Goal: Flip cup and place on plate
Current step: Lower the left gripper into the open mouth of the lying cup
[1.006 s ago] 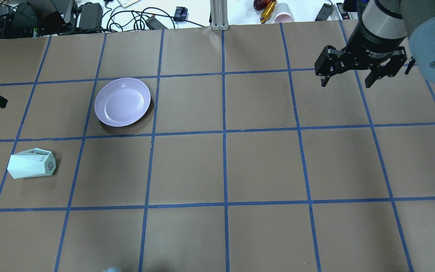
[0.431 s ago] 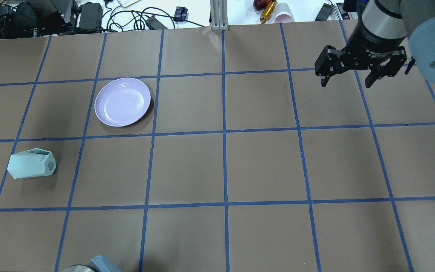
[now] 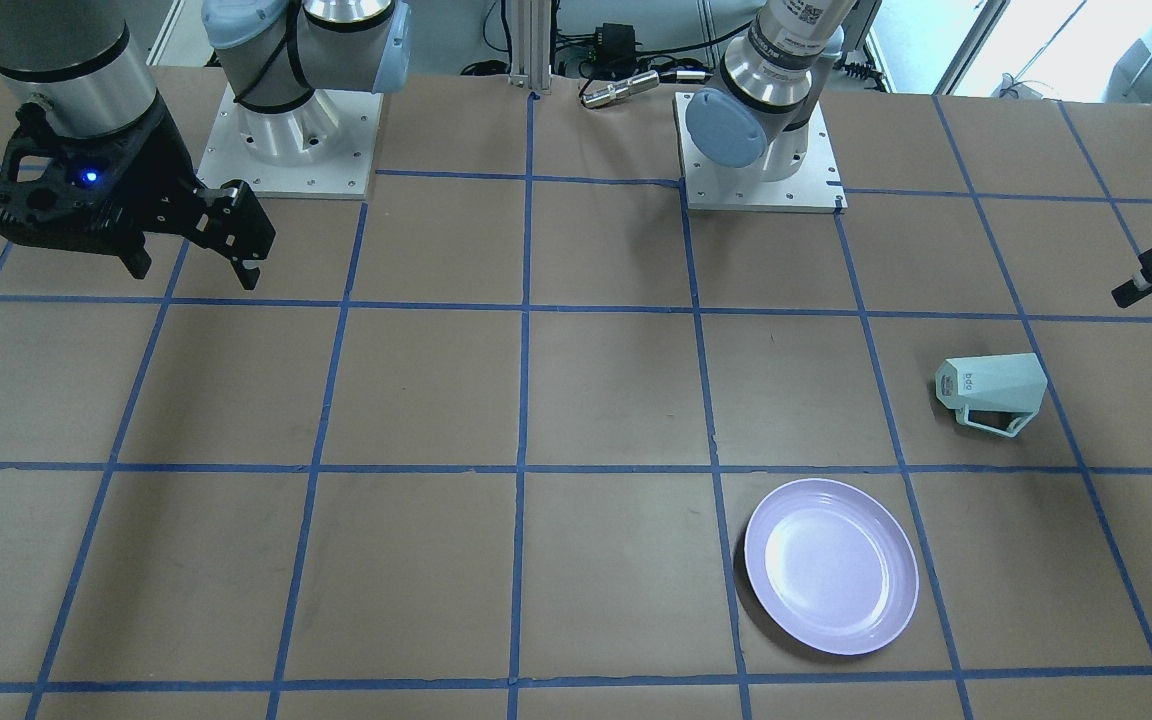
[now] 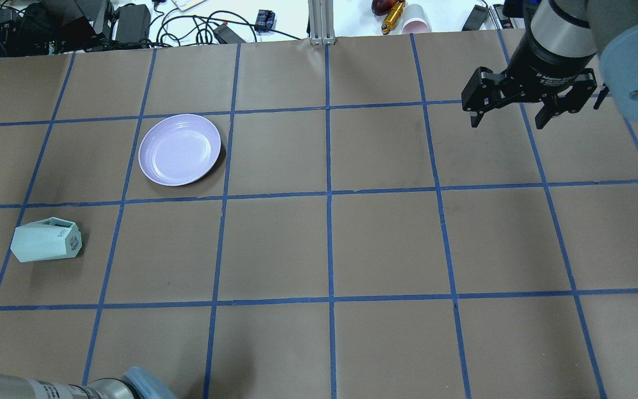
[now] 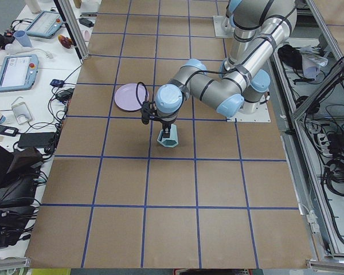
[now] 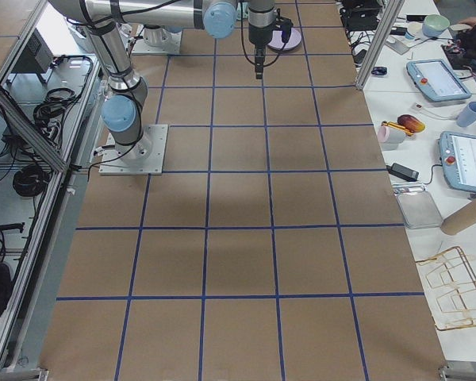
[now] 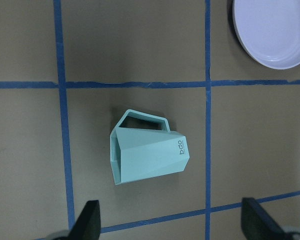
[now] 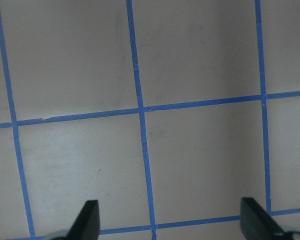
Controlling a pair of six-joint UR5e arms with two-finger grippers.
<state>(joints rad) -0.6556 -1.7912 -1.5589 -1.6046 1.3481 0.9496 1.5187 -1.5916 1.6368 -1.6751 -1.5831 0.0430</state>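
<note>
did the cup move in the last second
No. The cup lies on its side in the same square, its top edge equally close below the tape line.

This was a robotics lab. The table (image 4: 385, 244) was covered in brown paper marked into squares with blue tape (image 4: 328, 194). Two industrial arms (image 5: 258, 51) stood bolted to it on metal base plates (image 3: 336, 175). An aluminium post (image 4: 319, 22) rose at its far edge. White benches alongside held teach pendants (image 6: 466, 161) and tangled cables (image 4: 186, 25). More cable bundles (image 5: 339, 166) lay inside the metal framing behind the robot.
</note>
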